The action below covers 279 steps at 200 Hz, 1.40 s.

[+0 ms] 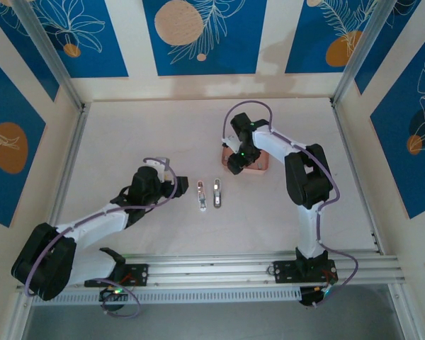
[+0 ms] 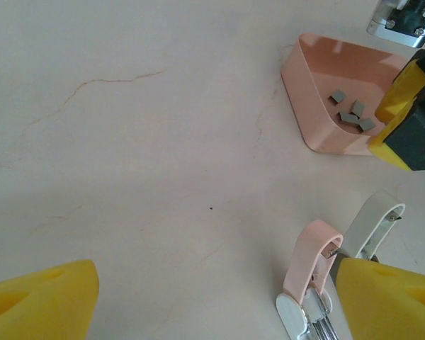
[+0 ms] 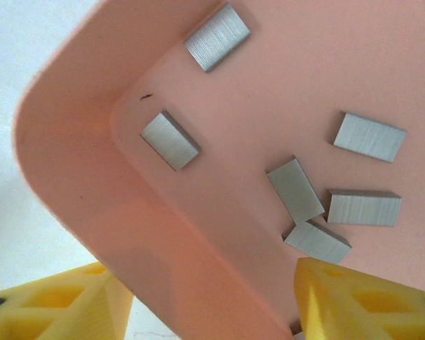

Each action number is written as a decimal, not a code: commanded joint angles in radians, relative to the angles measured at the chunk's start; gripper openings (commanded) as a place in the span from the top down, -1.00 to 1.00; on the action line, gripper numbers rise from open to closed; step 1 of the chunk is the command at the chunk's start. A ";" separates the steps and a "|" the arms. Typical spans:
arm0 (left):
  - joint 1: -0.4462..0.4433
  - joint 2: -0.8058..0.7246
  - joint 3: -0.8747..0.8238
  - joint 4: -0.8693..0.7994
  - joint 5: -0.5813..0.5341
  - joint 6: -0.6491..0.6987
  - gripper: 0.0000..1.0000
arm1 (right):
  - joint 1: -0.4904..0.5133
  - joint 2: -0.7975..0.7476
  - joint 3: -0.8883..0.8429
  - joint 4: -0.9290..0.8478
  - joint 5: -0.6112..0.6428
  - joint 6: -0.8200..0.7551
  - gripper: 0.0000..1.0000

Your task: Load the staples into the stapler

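Straddles the pink tray (image 3: 92, 177) wall with right gripper (image 3: 198, 273) spread (one finger inside, one out), likely lining up on the staples (image 3: 295, 190) just beyond the inner finger. Holds left gripper (image 2: 216, 283) wide apart, staplers (image 2: 312, 262) beside its right finger, presumably to steady one.

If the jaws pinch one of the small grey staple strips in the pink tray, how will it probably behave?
The staple strips look like flat, stiff metal, so one should probably keep its shape. They lie flat on the smooth pink tray, so a push would likely slide one, not roll it.
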State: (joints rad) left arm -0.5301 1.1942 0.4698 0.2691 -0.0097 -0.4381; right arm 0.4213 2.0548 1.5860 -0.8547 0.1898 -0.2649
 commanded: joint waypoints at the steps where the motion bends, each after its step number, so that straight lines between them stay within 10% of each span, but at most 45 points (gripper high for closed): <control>1: 0.012 0.009 0.023 0.015 -0.025 0.016 -0.74 | -0.007 0.013 0.020 -0.029 -0.040 0.035 -0.14; 279: 0.013 0.060 0.003 0.104 0.018 -0.011 -0.72 | -0.034 -0.117 -0.123 -0.037 -0.105 0.401 0.54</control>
State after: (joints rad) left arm -0.5278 1.2541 0.4702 0.3576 -0.0078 -0.4393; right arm 0.3893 1.9987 1.4876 -0.8597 0.1440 0.0418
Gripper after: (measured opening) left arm 0.859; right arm 0.238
